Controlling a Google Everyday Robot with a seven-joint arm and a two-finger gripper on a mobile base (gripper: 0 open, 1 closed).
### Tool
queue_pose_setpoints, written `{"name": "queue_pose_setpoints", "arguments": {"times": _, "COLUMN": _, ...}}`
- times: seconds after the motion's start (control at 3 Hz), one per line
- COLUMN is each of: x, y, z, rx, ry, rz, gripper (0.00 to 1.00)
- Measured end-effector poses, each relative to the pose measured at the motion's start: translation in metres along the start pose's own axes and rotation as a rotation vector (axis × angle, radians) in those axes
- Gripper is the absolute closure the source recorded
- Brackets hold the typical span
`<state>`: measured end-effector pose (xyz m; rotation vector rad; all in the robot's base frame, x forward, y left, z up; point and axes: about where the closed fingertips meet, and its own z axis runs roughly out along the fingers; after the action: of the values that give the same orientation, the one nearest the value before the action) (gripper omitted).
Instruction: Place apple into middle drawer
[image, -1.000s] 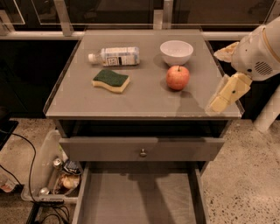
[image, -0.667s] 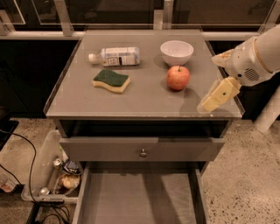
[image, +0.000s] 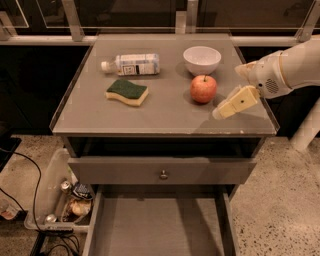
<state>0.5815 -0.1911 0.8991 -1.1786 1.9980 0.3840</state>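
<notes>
- Camera view: apple (image: 203, 89) on table (image: 165, 117), at 6 o'clock of white bowl (image: 202, 59).
- gripper (image: 228, 107) at apple's 4 o'clock, just beside; jaws wide open.
- middle drawer (image: 159, 225) pulled open.

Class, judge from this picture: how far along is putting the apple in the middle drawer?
Done: the drawer stands pulled open, no apple inside. In hand: the pincer hovers beside the apple, not holding it. Left: grasp, carry, drop it in.
</notes>
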Motion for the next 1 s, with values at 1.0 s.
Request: {"name": "queue_pose_setpoints", "arguments": {"times": 1.0, "x": -0.015, "y": -0.04, "z": 0.061, "rx": 0.039, "ry": -0.012, "rz": 0.014, "gripper": 0.0}}
